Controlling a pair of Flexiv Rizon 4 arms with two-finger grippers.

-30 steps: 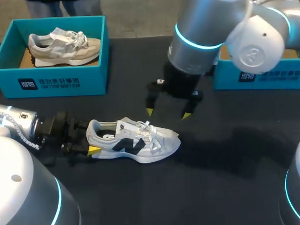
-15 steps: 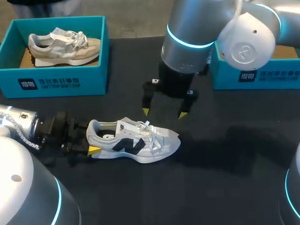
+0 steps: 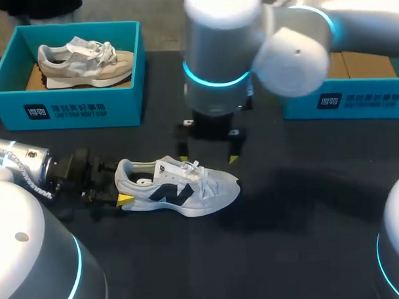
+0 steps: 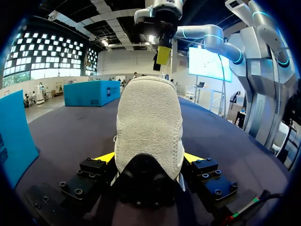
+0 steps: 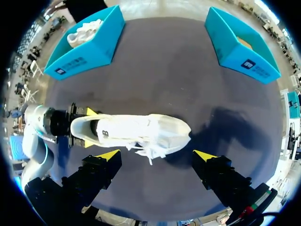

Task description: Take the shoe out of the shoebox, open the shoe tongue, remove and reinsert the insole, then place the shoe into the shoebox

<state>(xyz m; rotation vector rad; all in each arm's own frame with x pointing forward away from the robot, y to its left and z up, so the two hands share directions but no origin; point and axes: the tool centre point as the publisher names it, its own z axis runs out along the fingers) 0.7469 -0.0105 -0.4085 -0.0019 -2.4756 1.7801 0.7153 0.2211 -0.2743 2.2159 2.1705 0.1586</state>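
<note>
Progress: your right gripper (image 3: 208, 156), spread wide, has swung over the shoe (image 3: 181, 188); left gripper (image 4: 148, 157) clamps its heel; tongue next.

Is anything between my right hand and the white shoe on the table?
Nothing. The right wrist view shows the right hand open above the white shoe, with only air between them.

Robot lab: arms (image 3: 219, 53), shoeboxes (image 3: 73, 109) on black table (image 3: 301, 251)
</note>
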